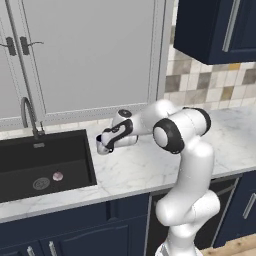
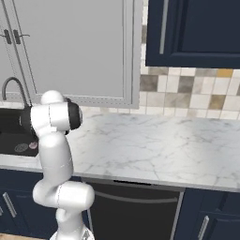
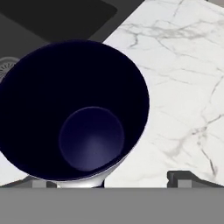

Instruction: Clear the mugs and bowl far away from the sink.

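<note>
Mug (image 3: 83, 118), grey-white outside and dark navy inside, sat right under the hand camera, mouth up, with the tool (image 3: 107, 181) clamped on it, both fingertips (image 3: 186, 177) showing beside its base. In the left base view the tool (image 1: 103, 145) hung just above the marble desk (image 1: 145, 165), close to the sink's right edge. Beyond lay the black sink (image 1: 42, 162), its round drain (image 1: 41, 183) beside a small pinkish object (image 1: 58, 175), the curved faucet (image 1: 27, 115) behind.
</note>
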